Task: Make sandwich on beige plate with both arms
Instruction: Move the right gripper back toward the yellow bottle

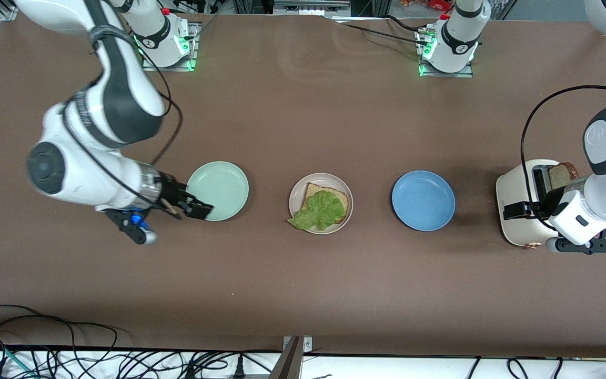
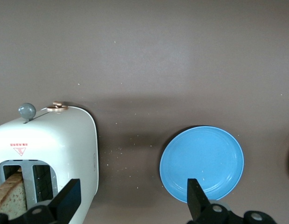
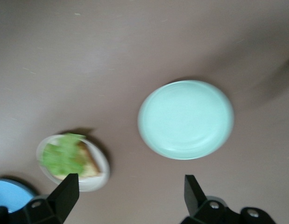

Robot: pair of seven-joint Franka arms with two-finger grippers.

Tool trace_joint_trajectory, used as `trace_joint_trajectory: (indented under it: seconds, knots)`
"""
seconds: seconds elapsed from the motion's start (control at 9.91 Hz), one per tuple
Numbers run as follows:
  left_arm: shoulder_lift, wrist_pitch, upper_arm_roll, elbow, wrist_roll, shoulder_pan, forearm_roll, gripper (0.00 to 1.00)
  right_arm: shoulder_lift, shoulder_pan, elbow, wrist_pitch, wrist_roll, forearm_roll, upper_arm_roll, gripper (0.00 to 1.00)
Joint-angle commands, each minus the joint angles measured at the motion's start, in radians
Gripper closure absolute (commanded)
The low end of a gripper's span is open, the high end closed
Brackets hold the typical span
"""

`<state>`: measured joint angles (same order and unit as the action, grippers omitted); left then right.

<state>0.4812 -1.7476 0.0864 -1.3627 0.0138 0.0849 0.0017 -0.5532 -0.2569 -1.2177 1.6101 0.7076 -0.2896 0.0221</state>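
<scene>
The beige plate (image 1: 296, 195) sits mid-table with one brown-crusted bread slice (image 1: 339, 199) on it and a ruffled green lettuce leaf (image 1: 317, 210) on top; no second slice is on it. The plate also shows in the right wrist view (image 3: 100, 175). Another bread slice (image 1: 563, 173) stands in a cream toaster (image 1: 513, 184), and shows in the left wrist view (image 2: 11, 196). My left gripper (image 1: 526, 205) is open and empty over the toaster's edge (image 2: 133, 198). My right gripper (image 1: 198, 202) is open and empty over the mint-green plate's edge (image 3: 130, 191).
A mint-green plate (image 1: 221, 187) lies toward the right arm's end, and a blue plate (image 1: 423, 200) lies between the beige plate and the toaster. Both hold nothing. Cables run along the table edge nearest the front camera.
</scene>
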Motion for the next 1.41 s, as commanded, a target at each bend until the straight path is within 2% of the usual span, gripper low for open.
trace_joint_trajectory:
  seconds: [0.0,0.2,0.3,0.4,0.61,1.01,1.31]
  knots:
    - [-0.004,0.01,0.003,0.002,0.003,-0.004,0.038,0.0,0.055,-0.005,-0.029,-0.151,-0.289,0.007,0.135,0.0]
    - [-0.004,0.01,0.003,-0.001,0.003,-0.004,0.038,0.0,0.076,-0.002,-0.037,-0.173,-0.524,-0.009,0.241,0.0]
    - [-0.004,0.008,0.003,-0.001,0.003,-0.004,0.04,0.0,0.076,0.002,-0.04,-0.179,-0.622,-0.017,0.278,0.0]
    - [-0.004,0.01,0.003,-0.001,0.003,-0.004,0.038,0.0,0.075,0.043,-0.06,-0.177,-0.722,-0.07,0.291,0.0]
    - [-0.004,0.008,0.001,-0.001,0.003,-0.004,0.04,0.0,0.067,0.186,-0.127,-0.18,-0.926,-0.301,0.291,0.0]
    - [-0.004,0.01,0.003,-0.001,0.005,-0.004,0.04,0.0,-0.025,0.344,-0.186,-0.223,-1.398,-0.509,0.288,0.0]
    - [-0.004,0.01,0.003,-0.001,0.003,-0.004,0.038,0.0,-0.066,0.398,-0.23,-0.249,-1.742,-0.601,0.288,0.05]
